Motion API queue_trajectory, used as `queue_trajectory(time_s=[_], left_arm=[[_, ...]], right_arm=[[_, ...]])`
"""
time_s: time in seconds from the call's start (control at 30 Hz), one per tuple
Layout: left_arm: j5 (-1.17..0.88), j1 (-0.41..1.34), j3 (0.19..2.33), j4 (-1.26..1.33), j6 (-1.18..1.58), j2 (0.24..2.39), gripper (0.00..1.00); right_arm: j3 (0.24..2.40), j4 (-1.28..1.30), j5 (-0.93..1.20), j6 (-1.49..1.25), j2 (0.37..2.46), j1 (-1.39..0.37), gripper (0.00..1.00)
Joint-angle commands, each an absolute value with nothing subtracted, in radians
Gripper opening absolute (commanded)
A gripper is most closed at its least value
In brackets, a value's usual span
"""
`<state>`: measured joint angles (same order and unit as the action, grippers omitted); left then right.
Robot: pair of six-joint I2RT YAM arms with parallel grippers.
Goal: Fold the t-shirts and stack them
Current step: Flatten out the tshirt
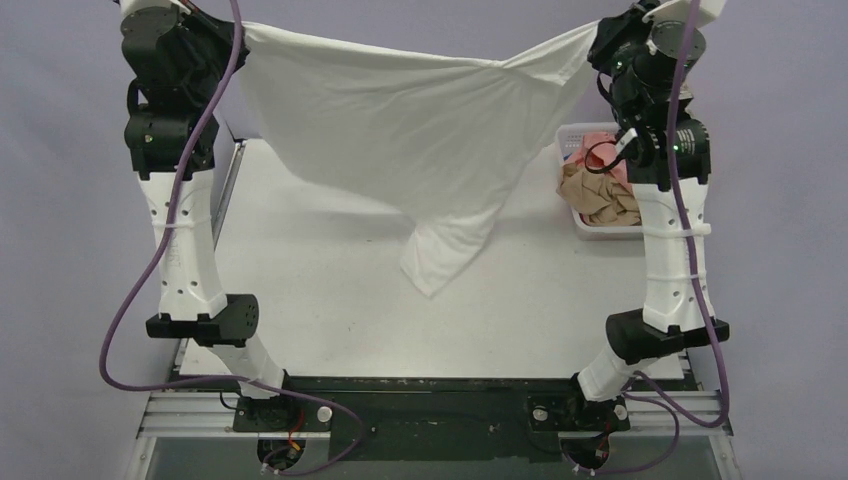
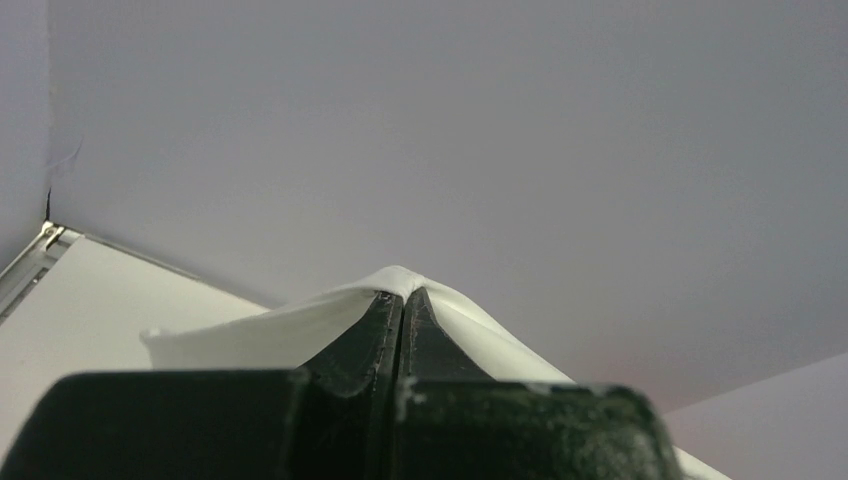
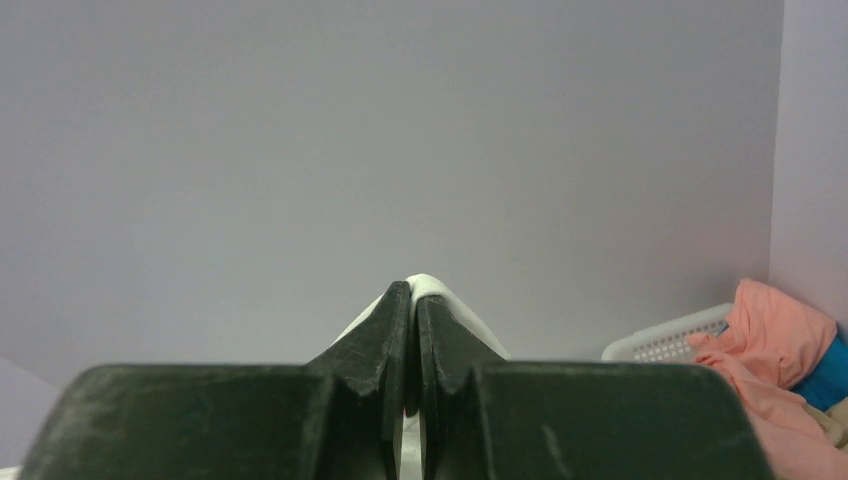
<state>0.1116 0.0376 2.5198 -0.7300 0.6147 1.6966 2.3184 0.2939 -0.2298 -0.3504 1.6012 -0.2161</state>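
The left gripper (image 1: 238, 27) was raised high over the far left of the surface (image 1: 300, 310), with its jaws pressed together on one upper corner of the white t-shirt (image 1: 400, 120). In the left wrist view the two black fingers (image 2: 375, 330) met with no gap to see, and a small fold of white cloth poked out over their tips and draped down both sides. The right gripper (image 1: 600, 38) was lifted to about the same height at the far right, its jaws likewise clamped on the opposite corner. In the right wrist view only a thin slit showed between the fingers (image 3: 385, 330), and a nub of white cloth stood out at the tips.

The shirt hung stretched between the two arms, its top edge sagging slightly in the middle. The body tapered down to a narrow tail near the middle of the surface; whether that tail touched could not be told.

Beside the right arm stood the white lattice basket (image 1: 570, 133), holding a crumpled tan tee (image 1: 598, 198), a salmon-pink tee (image 3: 780, 325) and a blue tee (image 3: 828, 375).
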Motion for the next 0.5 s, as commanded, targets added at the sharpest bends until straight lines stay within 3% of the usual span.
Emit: queue_trajectory(time_s=[0.0, 0.2, 0.47], left_arm=[[0.062, 0.035, 2.345, -0.586, 0.608, 1.487, 0.00], [0.076, 0.035, 2.241, -0.662, 0.580, 1.340, 0.00], [0.086, 0.035, 2.140, -0.735, 0.585, 1.103, 0.00]], right_arm=[[2.285, 0.185, -0.193, -0.351, 1.425, -0.203, 0.00], [2.074, 0.223, -0.133, -0.384, 1.224, -0.202, 0.00], [2.115, 0.344, -0.105, -0.379, 1.028, -0.203, 0.00]])
